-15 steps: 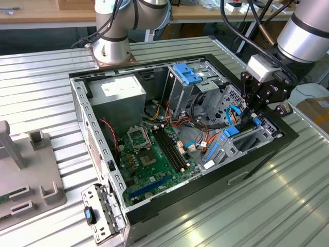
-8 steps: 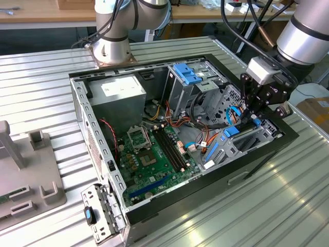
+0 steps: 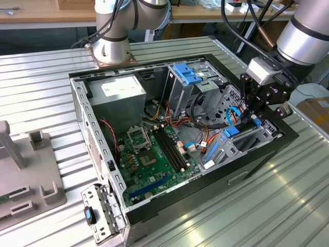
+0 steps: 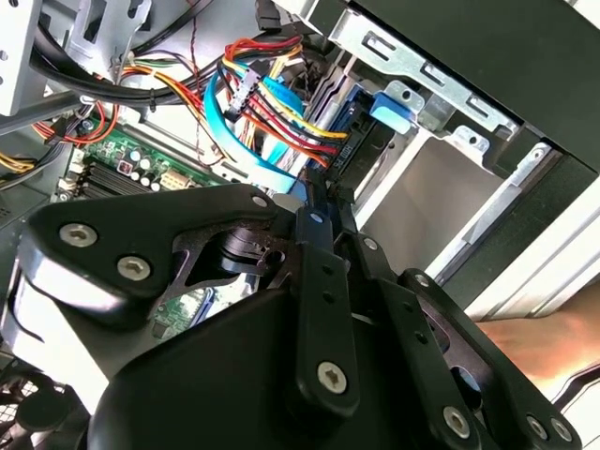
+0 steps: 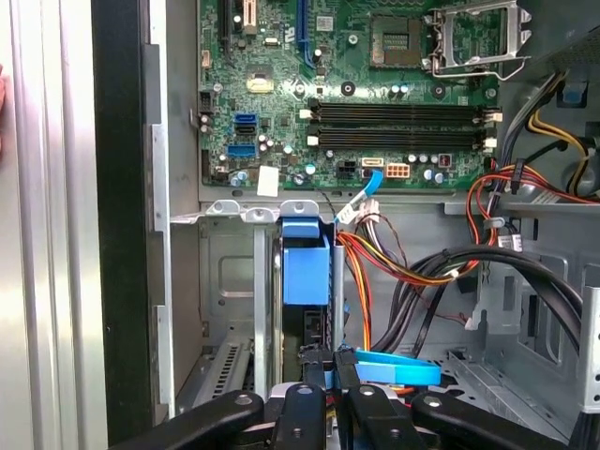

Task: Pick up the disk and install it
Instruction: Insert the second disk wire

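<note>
The disk point(image 3: 232, 130) stands on edge in the drive cage at the exterior view's right end of the open computer case point(image 3: 77, 103); its bright blue carrier point(image 5: 307, 267) shows between the cage's metal walls. My gripper point(image 3: 253, 117) hangs right above that slot. In both wrist views the black fingers point(image 5: 312, 370) are drawn together at the disk's upper edge point(image 4: 351, 127), with a thin dark slit between the tips. My gripper point(image 4: 320, 192) point(image 5: 324, 356) looks shut, tips at or just off the disk; whether they pinch it is hidden.
A flat blue cable point(image 5: 389, 367) and red-yellow wire bundles point(image 4: 272, 103) crowd the slot. The green motherboard point(image 3: 154, 149) fills the case floor, with a power supply point(image 3: 118, 90) and a tall bay topped by a blue bracket point(image 3: 187, 74). A grey fixture point(image 3: 25, 180) sits outside.
</note>
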`<state>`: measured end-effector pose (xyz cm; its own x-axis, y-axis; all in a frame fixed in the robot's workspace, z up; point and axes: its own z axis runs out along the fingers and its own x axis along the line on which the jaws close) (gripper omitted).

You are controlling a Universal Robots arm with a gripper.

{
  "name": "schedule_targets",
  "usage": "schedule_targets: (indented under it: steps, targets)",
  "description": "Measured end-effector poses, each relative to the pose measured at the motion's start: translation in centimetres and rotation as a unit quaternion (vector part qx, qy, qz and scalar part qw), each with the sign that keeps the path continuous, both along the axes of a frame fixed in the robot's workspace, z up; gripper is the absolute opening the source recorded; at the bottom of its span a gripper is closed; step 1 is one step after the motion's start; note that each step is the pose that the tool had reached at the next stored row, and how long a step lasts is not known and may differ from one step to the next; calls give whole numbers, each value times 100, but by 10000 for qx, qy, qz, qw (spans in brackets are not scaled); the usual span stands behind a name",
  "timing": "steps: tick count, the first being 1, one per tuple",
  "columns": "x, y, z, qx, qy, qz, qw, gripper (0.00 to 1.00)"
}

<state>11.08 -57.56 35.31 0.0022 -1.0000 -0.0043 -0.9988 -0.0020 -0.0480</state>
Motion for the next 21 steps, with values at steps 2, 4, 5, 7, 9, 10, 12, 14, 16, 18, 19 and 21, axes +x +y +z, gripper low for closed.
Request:
schedule_targets:
  steps: [2, 4, 5, 7, 9, 10, 12, 14, 16, 18, 19, 21]
  targets:
    - [0, 0, 0, 0, 0, -1, 10000, 16]
    - [-1, -20, -4, 0, 0, -1, 10000, 16]
    - [0, -27, -8, 0, 0, -1, 10000, 16]
    - [0, -29, -13, 0, 0, -1, 10000, 16]
    - [0, -30, -36, 4, 0, -1, 10000, 16]
    - [0, -30, -67, 10, 0, -1, 10000, 16]
    - [0, -46, -118, 9, 0, -1, 10000, 16]
    - [-1, -51, -128, 8, 0, 0, 10000, 16]
    - [-2, -52, -132, 9, 0, -1, 10000, 16]
    - [-2, -53, -133, 9, 0, -1, 10000, 16]
    - [-2, -52, -134, 10, 0, -1, 10000, 16]
    - [-2, -53, -137, 12, 0, -1, 10000, 23]
